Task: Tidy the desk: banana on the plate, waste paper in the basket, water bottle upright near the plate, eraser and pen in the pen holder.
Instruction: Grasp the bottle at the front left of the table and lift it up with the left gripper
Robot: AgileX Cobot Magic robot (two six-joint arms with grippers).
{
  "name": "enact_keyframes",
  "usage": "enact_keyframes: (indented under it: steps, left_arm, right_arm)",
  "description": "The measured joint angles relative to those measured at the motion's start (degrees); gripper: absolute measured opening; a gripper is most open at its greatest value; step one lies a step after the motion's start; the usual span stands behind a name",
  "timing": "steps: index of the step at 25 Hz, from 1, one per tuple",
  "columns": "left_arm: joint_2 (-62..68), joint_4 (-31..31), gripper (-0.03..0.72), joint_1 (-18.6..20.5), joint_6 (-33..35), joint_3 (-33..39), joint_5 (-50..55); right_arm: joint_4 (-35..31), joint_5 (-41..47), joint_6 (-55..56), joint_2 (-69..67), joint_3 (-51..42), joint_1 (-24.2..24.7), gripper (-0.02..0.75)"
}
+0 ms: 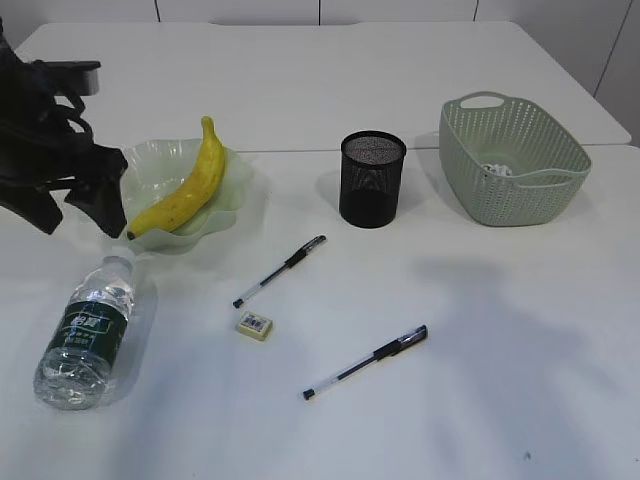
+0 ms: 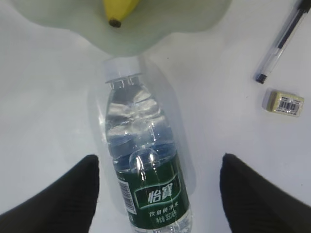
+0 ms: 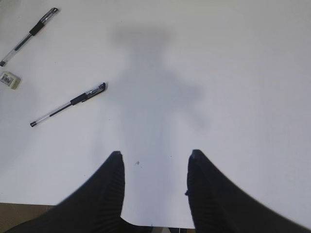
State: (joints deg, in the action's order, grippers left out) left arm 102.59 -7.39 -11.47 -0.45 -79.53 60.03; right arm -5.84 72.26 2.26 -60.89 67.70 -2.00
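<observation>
The yellow banana lies on the pale green plate. A clear water bottle with a green label lies on its side, cap toward the plate. My left gripper hangs open above the bottle, its fingers apart on either side without touching it. Two pens and the eraser lie on the table in front of the black mesh pen holder. White waste paper sits in the green basket. My right gripper is open over bare table.
The left arm stands beside the plate's left rim. The table's front edge runs just below the right gripper. A seam crosses the table behind the plate and pen holder.
</observation>
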Motion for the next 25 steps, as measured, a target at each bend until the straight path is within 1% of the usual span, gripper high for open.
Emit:
enact_keyframes:
  steps: [15, 25]
  left_arm:
    - [6.9, 0.0, 0.560, 0.0, 0.0, -0.1, 1.7]
    - [7.8, 0.0, 0.560, 0.0, 0.0, -0.2, -0.7]
  right_arm:
    - [0.0, -0.1, -0.1, 0.0, 0.0, 0.0, 0.319]
    - [0.0, -0.1, -0.1, 0.0, 0.0, 0.0, 0.319]
